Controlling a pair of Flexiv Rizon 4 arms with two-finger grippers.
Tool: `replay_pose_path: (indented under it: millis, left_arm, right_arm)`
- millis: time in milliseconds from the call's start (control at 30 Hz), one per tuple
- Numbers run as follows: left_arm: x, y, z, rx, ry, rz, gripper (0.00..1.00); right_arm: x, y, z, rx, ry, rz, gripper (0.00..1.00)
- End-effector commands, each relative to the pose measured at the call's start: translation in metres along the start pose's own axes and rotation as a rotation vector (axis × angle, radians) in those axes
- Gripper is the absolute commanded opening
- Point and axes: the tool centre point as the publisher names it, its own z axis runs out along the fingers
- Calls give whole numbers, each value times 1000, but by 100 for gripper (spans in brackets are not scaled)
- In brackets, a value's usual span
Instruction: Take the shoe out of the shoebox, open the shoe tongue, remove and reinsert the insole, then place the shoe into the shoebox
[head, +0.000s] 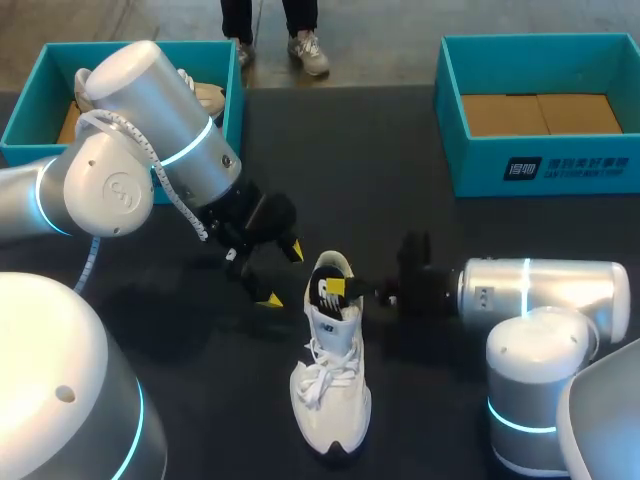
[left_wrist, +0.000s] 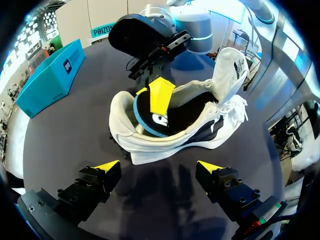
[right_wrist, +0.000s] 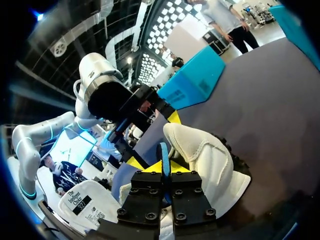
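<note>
At the heel of the white shoe (head: 330, 400), which lies on the table (head: 400, 180), the right gripper (right_wrist: 165, 174) is pinched on the blue-edged insole (left_wrist: 150, 117), holding its end up. The left gripper (left_wrist: 160, 167) hovers alongside, wide open and empty, likely ready to steady the shoe.

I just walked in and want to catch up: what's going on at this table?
The white shoe sits on the dark table with its tongue pulled open. The right gripper is pinching the insole at the shoe's heel opening. The left gripper hovers open beside the shoe, holding nothing.
</note>
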Motion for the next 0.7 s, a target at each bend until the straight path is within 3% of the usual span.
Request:
replay_pose_path:
  millis: [33, 200, 367, 400, 433, 500, 533, 567, 700]
  left_arm:
    - [1, -1, 0, -3, -1, -1, 100]
    - [1, -1, 0, -3, -1, -1, 100]
    - [1, -1, 0, -3, -1, -1, 100]
    - [1, -1, 0, -3, -1, -1, 100]
    - [1, -1, 0, -3, -1, -1, 100]
    - [1, -1, 0, -3, -1, -1, 100]
    - [1, -1, 0, -3, -1, -1, 100]
    - [1, -1, 0, -3, -1, -1, 100]
    - [1, -1, 0, -3, -1, -1, 100]
  right_arm:
    - [8, -14, -2, 7, -25, 12, 0]
    - [12, -16, 0, 23, -36, 19, 0]
    - [15, -5, 1, 25, -36, 13, 0]
    - [16, -2, 1, 26, -36, 10, 9]
    - [16, 1, 2, 28, -36, 9, 30]
    - [17, 6, 2, 35, -39, 6, 56]
    - [18, 9, 3, 39, -43, 3, 82]
    - [18, 11, 3, 40, -45, -1, 100]
    - [21, 19, 3, 44, -55, -37, 100]
